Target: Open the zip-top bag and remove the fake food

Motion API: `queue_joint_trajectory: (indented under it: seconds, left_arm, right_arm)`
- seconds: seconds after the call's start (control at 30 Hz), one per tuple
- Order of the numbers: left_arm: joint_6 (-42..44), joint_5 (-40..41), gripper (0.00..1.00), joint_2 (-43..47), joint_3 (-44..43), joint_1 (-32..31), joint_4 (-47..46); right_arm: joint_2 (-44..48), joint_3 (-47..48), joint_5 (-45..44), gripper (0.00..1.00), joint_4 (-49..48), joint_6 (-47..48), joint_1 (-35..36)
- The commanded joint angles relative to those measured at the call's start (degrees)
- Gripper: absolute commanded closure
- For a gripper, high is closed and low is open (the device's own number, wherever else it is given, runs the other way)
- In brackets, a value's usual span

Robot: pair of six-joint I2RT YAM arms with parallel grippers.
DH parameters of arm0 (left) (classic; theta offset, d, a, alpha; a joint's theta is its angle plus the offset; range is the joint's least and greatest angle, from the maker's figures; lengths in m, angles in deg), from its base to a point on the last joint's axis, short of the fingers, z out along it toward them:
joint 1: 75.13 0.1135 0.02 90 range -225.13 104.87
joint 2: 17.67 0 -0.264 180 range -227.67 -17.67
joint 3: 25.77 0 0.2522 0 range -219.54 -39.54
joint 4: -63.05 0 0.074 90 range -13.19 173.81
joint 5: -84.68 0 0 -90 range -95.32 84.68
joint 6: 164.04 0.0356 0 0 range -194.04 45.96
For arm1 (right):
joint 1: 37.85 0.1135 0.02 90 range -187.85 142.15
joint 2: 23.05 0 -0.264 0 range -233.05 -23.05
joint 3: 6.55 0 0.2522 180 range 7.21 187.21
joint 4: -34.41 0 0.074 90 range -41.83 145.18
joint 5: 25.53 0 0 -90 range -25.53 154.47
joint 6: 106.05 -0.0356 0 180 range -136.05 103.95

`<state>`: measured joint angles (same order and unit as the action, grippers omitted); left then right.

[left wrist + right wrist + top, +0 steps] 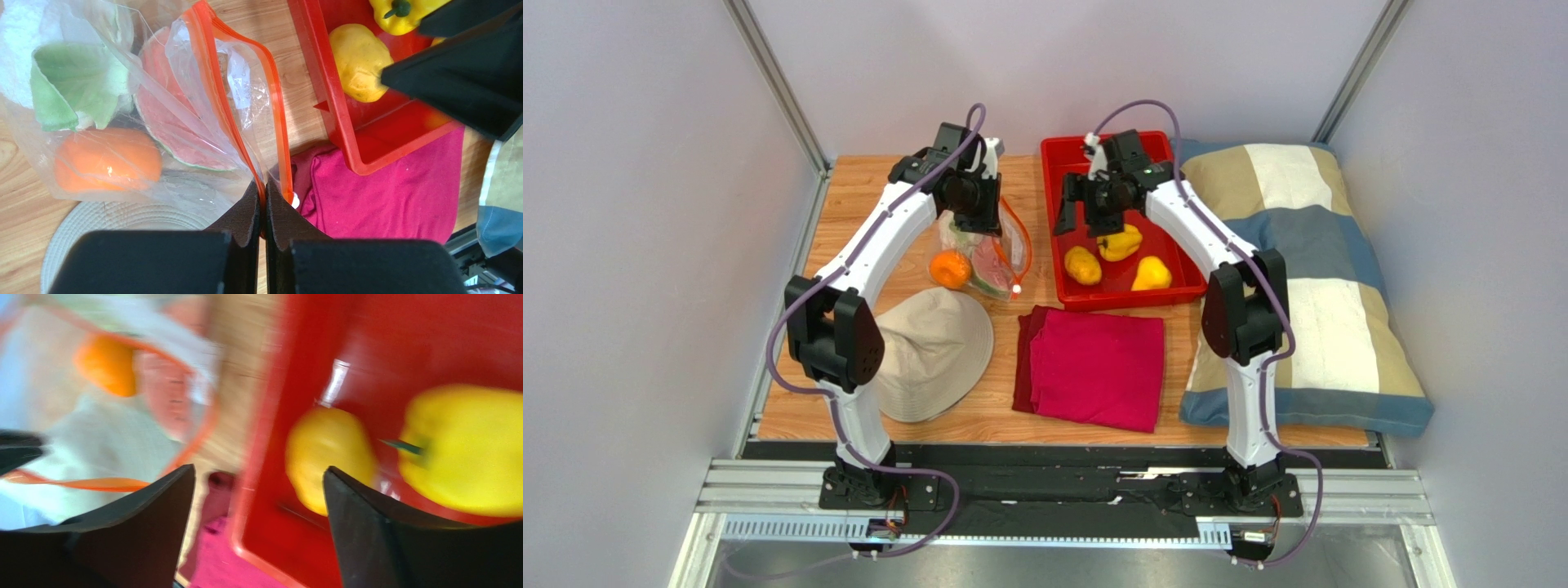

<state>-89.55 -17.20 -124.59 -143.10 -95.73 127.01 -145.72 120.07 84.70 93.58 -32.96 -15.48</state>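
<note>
The clear, crinkly plastic zip-top bag (pixel 987 251) lies on the wooden table (pixel 848 196), at 9 o'clock of the red plastic tray (pixel 1130 297) in the top view. The left gripper (pixel 265 191) has its black fingers pressed together, clamped on the bag's orange-red zip strip (pixel 278 122) at one corner. Beyond that pinch the two sides of the strip spread apart, so the mouth of the bag gapes.

Inside the bag sit a round orange (pixel 107 160), a red watermelon slice (pixel 169 122) with a green rind, and a white cauliflower (pixel 24 55) with green leaves.

The right gripper (pixel 258 474) hangs over the tray's 9 o'clock rim. Its fingers are wide apart with nothing between them, though that wrist view is blurred.

In the tray lie a yellow bell pepper (pixel 1120 241) and two smooth yellow fruits (pixel 1082 265). One fruit is at 7 o'clock of the pepper and the other at 5 o'clock.

A folded magenta cloth (pixel 1093 368) lies at 6 o'clock of the tray. A beige sun hat (pixel 934 349) rests at 7 o'clock of the bag, and a blue, cream and tan checked pillow (pixel 1308 282) lies at 3 o'clock of the tray.
</note>
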Motion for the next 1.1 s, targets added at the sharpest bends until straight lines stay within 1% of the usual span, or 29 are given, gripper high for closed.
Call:
queue_joint_trajectory:
  seconds: [0.0, 0.07, 0.17, 0.2, 0.33, 0.4, 0.47, 0.5, 0.57, 0.6, 0.67, 0.7, 0.77, 0.8, 0.87, 0.9, 1.0, 1.07]
  left_arm:
    - [0.30, -1.57, 1.00, 4.17, -0.67, 0.12, -2.29]
    - [0.65, -2.01, 1.00, 4.43, -0.67, 0.12, -2.29]
    - [0.74, -2.88, 1.00, 4.70, -0.58, 0.12, -2.29]
    - [0.74, -3.23, 1.00, 4.61, -0.41, 0.12, -2.38]
    - [-0.22, -4.82, 1.00, 4.87, 0.82, 0.03, -3.26]
    - [-0.49, -5.34, 1.00, 4.79, 1.17, 0.03, -3.52]
    - [-0.58, -5.70, 1.00, 4.70, 1.26, 0.03, -3.52]
    - [-0.75, -5.87, 1.00, 4.61, 1.26, 0.03, -3.70]
    - [-1.19, -6.58, 1.00, 4.35, 1.35, -0.05, -3.79]
    - [-1.37, -6.93, 1.00, 4.26, 1.44, -0.23, -4.05]
    - [-1.72, -7.11, 1.00, 3.91, 1.44, -0.40, -4.23]
    - [-1.72, -7.28, 1.00, 3.82, 1.18, -0.58, -4.23]
    - [-1.89, -7.54, 1.00, 3.20, 0.83, -0.93, -4.40]
    - [-1.98, -7.63, 1.00, 3.03, 0.65, -1.02, -4.40]
    - [-2.33, -7.90, 1.00, 2.59, 0.47, -1.55, -4.67]
    - [-2.33, -7.98, 1.00, 2.33, 0.04, -1.81, -4.67]
    - [-2.77, -8.16, 1.00, 1.45, -0.58, -2.77, -4.75]
    - [-3.04, -8.25, 1.00, 0.57, -0.84, -3.22, -4.84]
  right_arm:
    - [0.95, 2.44, 8.76, 0.24, -12.42, -3.04, 6.10]
    - [-1.59, 4.55, 11.48, 0.35, -13.50, -5.50, 7.60]
    - [-6.43, 8.95, 13.69, 0.42, -13.50, -7.44, 8.91]
    - [-8.01, 9.39, 13.78, 0.45, -14.11, -7.79, 9.27]
    - [-11.09, 9.22, 14.49, 0.63, -17.01, -12.18, 9.71]
    - [-11.80, 8.00, 13.61, 0.67, -17.37, -13.59, 9.71]
    - [-12.15, 5.29, 14.04, 0.68, -19.29, -13.85, 9.80]
    - [-12.24, 4.66, 13.87, 0.66, -21.04, -13.94, 9.88]
    - [-13.81, 5.87, 12.74, 0.61, -20.37, -13.33, 10.15]
    - [-14.69, 6.75, 12.30, 0.56, -19.58, -13.07, 10.24]
    - [-16.80, 8.33, 11.33, 0.52, -17.91, -12.98, 10.50]
    - [-17.42, 9.56, 10.80, 0.47, -17.38, -13.06, 10.59]
    - [-18.04, 9.75, 9.23, 0.41, -17.80, -13.06, 11.20]
    - [-18.04, 8.97, 8.69, 0.34, -18.16, -13.06, 11.20]
    - [-18.22, 8.43, 7.20, 0.28, -19.03, -13.24, 11.73]
    - [-18.48, 8.17, 7.02, 0.23, -19.30, -13.24, 11.73]
    - [-19.00, 6.50, 6.40, 0.14, -21.49, -14.12, 11.91]
    - [-19.62, 6.41, 6.67, 0.14, -22.90, -15.17, 11.91]
